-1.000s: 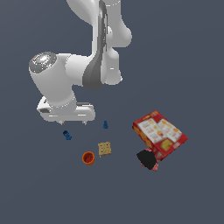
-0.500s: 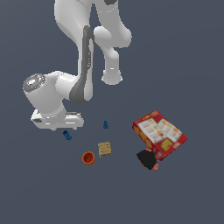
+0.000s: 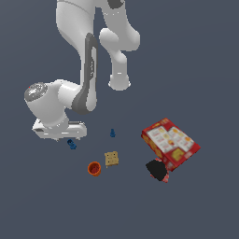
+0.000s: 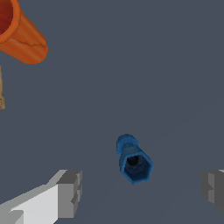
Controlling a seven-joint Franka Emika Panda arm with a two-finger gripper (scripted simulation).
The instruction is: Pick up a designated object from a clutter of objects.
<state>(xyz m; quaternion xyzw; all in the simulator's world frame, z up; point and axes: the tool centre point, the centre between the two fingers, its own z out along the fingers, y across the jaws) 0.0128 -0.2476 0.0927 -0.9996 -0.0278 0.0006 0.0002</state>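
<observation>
Between spread fingers (image 4: 70, 192): one stubby blue piece (image 4: 133, 159); one orange cup (image 4: 19, 33) nearby.

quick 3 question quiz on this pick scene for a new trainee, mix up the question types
1. True or false: the gripper has already closed on the stubby blue piece.
2. Multiple choice: in the exterior view, which thing lies nearest the orange cup? A) red box B) tan cracker C) black-and-red lump
3. Fill in: in the wrist view, the blue piece lies ___ the two grey fingers.

Key
1. False: the fingers stand wide apart, neither touching it.
2. B
3. between
</observation>
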